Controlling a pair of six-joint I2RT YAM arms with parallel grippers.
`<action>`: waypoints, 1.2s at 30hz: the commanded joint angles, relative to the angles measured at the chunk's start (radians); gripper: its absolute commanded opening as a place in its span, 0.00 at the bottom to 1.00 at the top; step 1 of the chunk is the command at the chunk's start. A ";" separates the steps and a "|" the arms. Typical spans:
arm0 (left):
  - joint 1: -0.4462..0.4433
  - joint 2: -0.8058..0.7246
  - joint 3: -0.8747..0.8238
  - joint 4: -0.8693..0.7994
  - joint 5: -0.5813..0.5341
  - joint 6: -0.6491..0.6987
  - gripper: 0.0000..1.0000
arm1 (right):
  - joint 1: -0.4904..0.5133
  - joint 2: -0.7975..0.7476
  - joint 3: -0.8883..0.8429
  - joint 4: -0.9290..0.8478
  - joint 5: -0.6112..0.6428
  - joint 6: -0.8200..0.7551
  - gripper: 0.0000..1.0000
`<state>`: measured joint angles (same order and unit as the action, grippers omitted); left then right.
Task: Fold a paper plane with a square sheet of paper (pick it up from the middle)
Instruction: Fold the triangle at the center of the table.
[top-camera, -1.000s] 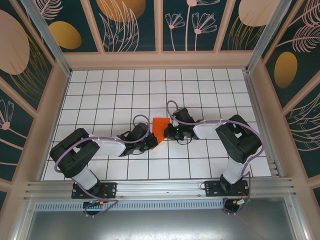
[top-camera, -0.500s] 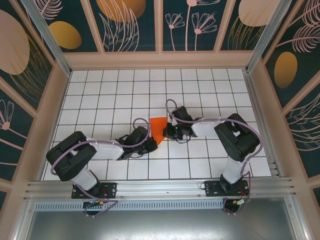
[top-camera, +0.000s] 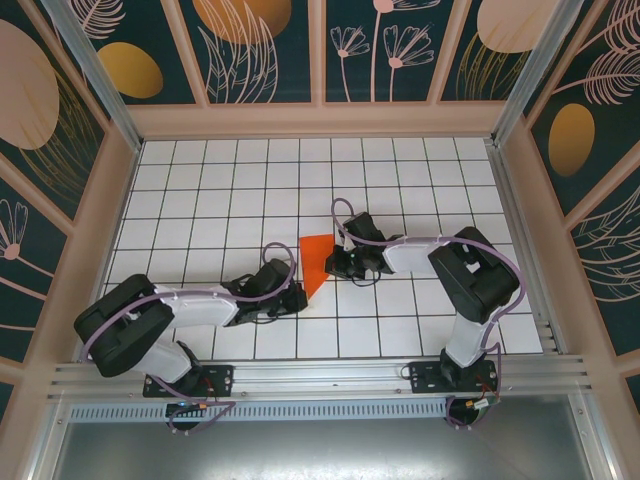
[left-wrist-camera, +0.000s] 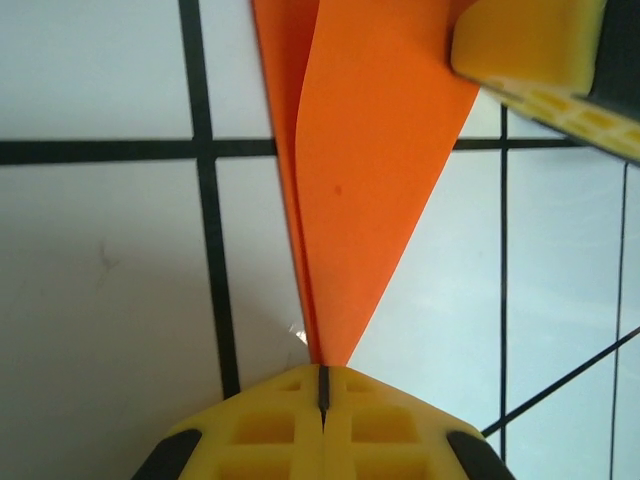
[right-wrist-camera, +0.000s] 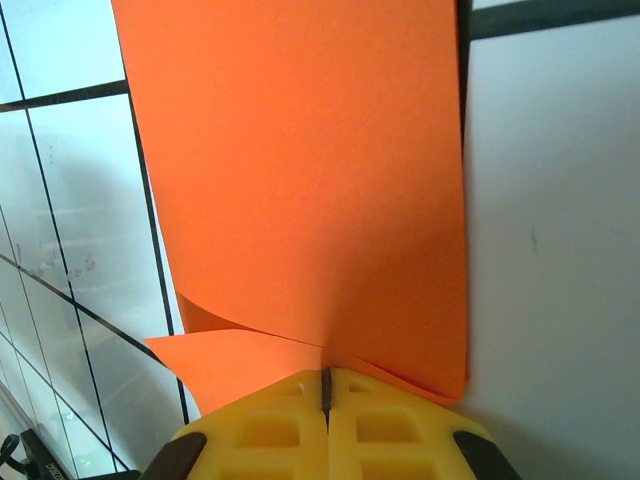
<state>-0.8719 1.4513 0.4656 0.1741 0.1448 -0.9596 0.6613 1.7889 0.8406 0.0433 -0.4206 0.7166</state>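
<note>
Top external view has the orange sheet of paper (top-camera: 316, 262), folded to a narrow wedge, near the middle of the tiled bench (top-camera: 420, 180) between both arms. The left end effector (left-wrist-camera: 322, 375) is clamped on its pointed tip. The right end effector (right-wrist-camera: 326, 378) is pinched on the right side edge. Gripping the tip and the side edge probably keeps the layers taut and aligned for creasing.

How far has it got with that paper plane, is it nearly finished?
Partway, I'd judge. Done: the orange paper is already folded into layers that taper to a point. In hand: the left gripper pinches that point and the right gripper pinches the right side edge. To do: it looks like a broad wedge, not a slim winged dart yet.
</note>
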 joint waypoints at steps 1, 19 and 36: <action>-0.007 -0.060 0.028 -0.139 -0.061 0.045 0.02 | -0.002 0.075 -0.024 -0.107 0.140 0.011 0.05; -0.007 0.164 0.175 0.033 -0.124 -0.008 0.00 | 0.000 0.074 -0.034 -0.101 0.137 0.018 0.05; -0.008 0.021 -0.060 0.003 0.017 0.028 0.00 | -0.014 0.021 -0.125 -0.090 0.161 0.081 0.05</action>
<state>-0.8734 1.5074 0.4480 0.3283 0.1028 -0.9825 0.6609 1.7729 0.7921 0.1135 -0.4114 0.7666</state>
